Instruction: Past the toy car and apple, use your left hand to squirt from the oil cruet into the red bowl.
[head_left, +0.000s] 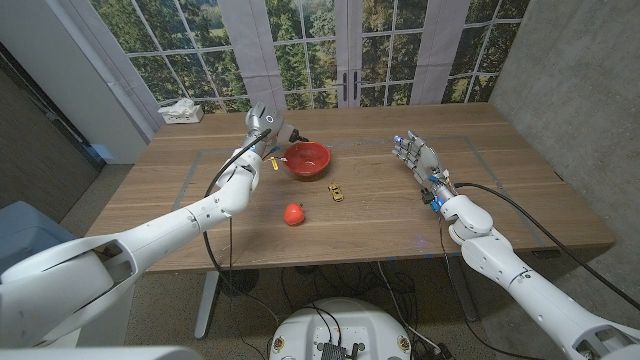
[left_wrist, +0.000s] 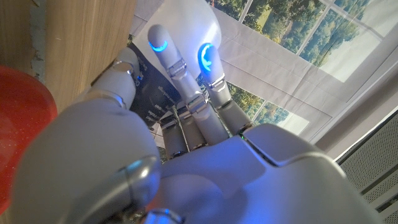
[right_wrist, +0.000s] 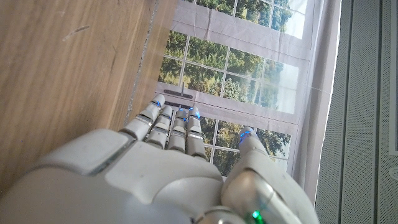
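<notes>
Left hand (head_left: 264, 121) grips the oil cruet (head_left: 272, 152), raised just beside the red bowl (head_left: 307, 158), so only the squirt seems left.

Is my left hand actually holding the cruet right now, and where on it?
Yes. The left hand grips the oil cruet beside the red bowl; fingers wrap its body. The exact height cannot be told.

We see the red bowl (head_left: 307, 158) upright mid-tabletop; the oil cruet (head_left: 281, 135), dark-topped, is held tilted just above its left rim by the left hand (head_left: 263, 124). Nearer lie a small yellow toy car (head_left: 337, 192) and a red apple (head_left: 294, 213).
</notes>
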